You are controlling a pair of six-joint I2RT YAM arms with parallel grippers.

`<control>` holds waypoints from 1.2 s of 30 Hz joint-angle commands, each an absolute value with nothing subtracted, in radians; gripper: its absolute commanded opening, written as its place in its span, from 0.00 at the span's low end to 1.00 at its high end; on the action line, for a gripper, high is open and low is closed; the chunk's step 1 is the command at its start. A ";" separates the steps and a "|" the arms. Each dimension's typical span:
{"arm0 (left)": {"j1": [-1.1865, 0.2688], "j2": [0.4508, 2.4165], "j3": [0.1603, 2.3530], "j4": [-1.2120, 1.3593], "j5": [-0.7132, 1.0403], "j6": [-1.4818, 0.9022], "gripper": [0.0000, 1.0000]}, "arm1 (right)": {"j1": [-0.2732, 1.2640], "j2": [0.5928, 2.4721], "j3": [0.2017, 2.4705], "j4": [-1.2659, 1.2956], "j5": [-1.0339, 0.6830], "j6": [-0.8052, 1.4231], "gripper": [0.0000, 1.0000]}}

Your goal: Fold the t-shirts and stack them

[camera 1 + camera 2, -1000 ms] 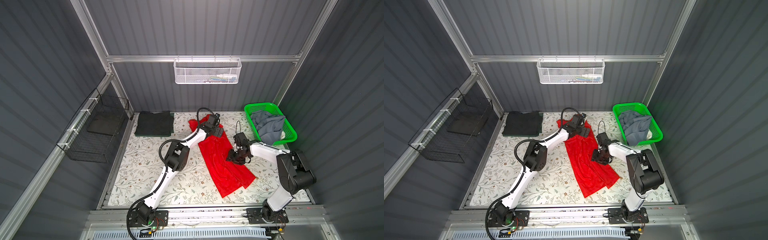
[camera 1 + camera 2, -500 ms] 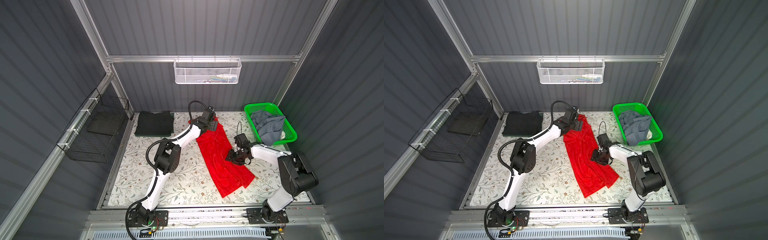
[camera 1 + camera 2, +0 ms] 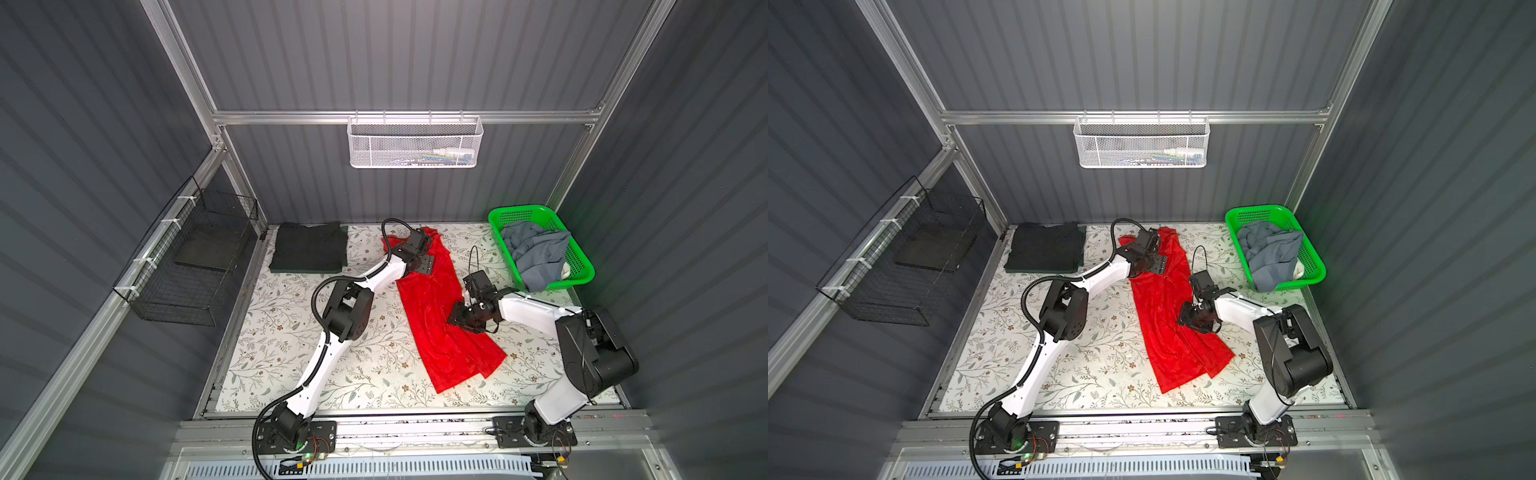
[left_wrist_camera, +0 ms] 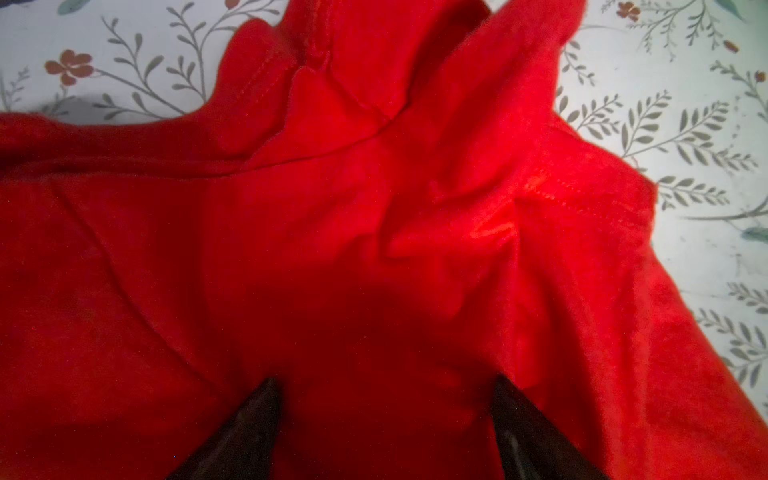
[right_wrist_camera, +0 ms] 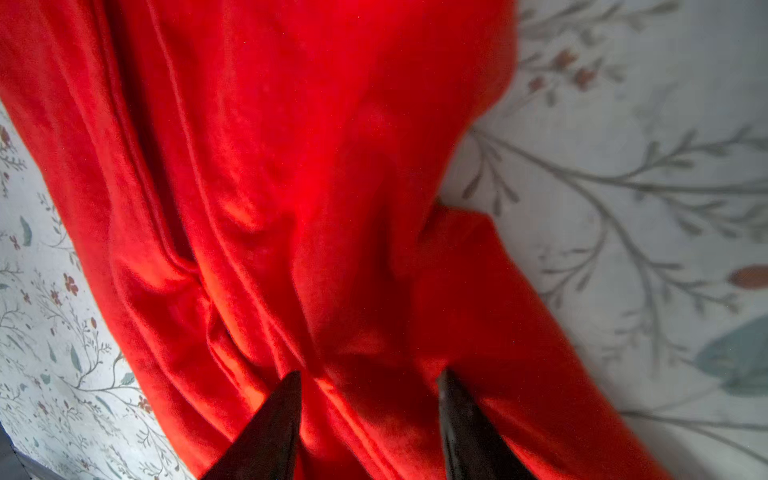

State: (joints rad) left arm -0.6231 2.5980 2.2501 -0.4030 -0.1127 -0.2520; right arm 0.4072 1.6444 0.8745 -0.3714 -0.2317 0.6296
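floral tabletop (image 3: 291, 353); red t-shirt (image 3: 436, 324) lies crumpled

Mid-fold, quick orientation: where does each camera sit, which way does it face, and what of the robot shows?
Top views: high at the front, looking down and back over the floral table; left arm and right arm show whole.
Left wrist: on the left arm, facing down at the far end of the red t-shirt; two fingers show.
Right wrist: on the right arm, facing down at its bunched folds; two fingers show.
Shared: every view shows the red t-shirt on the floral table.
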 commanded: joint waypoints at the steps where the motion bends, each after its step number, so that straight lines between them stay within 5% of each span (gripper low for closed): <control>1: -0.597 2.678 2.299 -0.454 -0.015 -0.288 0.81 | 0.456 1.709 0.825 -0.496 -0.261 0.653 0.54; 10: -0.512 2.811 2.519 -0.383 0.141 -0.383 0.83 | 0.524 1.700 0.859 -0.496 -0.324 0.696 0.55; 18: -0.489 2.693 2.403 -0.327 0.218 -0.348 0.94 | 0.536 1.609 0.839 -0.514 -0.349 0.740 0.57; 25: -0.491 2.486 2.199 -0.294 0.264 -0.315 1.00 | 0.538 1.514 0.854 -0.561 -0.290 0.757 0.72; 32: -0.495 2.306 2.056 -0.293 0.218 -0.302 1.00 | 0.537 1.442 0.846 -0.582 -0.242 0.773 0.98; 36: -0.516 2.148 1.883 -0.306 0.109 -0.291 1.00 | 0.538 1.388 0.822 -0.590 -0.214 0.788 0.99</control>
